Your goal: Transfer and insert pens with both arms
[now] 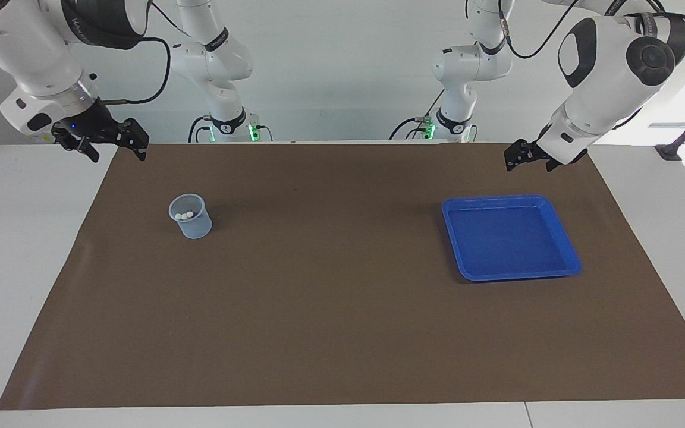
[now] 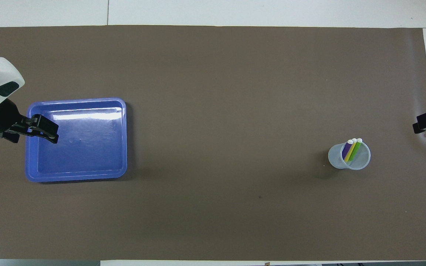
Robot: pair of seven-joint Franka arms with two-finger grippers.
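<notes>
The purple, yellow and green pens (image 2: 350, 150) stand together in a clear plastic cup (image 2: 349, 157), pale ends up. In the facing view only their whitish ends (image 1: 185, 215) show inside the cup (image 1: 190, 217). My right gripper (image 1: 118, 156) is open and empty, raised over the middle of the mat's short edge at the right arm's end, apart from the cup. Only part of it (image 2: 425, 123) shows in the overhead view. My left gripper (image 1: 527, 166) is open and empty, raised over the blue tray's (image 1: 568, 261) rim; in the overhead view it (image 2: 31, 135) covers the tray's edge (image 2: 76, 175).
A brown mat (image 1: 330, 321) covers most of the white table. Two slimmer white arms with green lights (image 1: 232, 128) (image 1: 449, 128) stand at the robots' edge of the table. The tray holds nothing.
</notes>
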